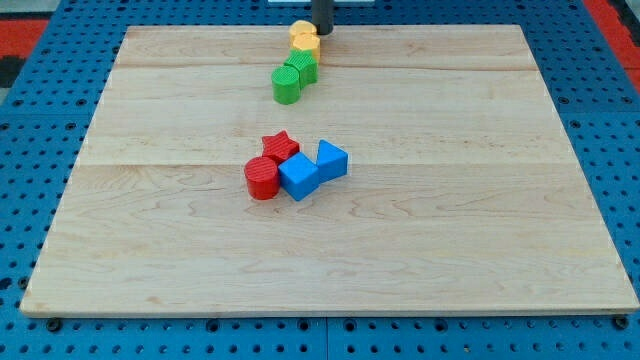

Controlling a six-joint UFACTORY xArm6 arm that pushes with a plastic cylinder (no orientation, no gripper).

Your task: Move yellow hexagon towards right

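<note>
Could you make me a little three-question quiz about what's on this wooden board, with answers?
1. True or false: my tip is down among the red and blue blocks in the middle of the board.
2. Multiple choice: which block touches the red cylinder on the view's right? A) green cylinder B) blue cube C) yellow hexagon
3. Fill in: the two green blocks lie toward the view's ____ from the two yellow blocks.

Key:
1. False. It is at the view's top edge, just right of the upper yellow block, above the yellow hexagon.
2. B, the blue cube.
3. Bottom: the green block and green cylinder continue the row downward.
</note>
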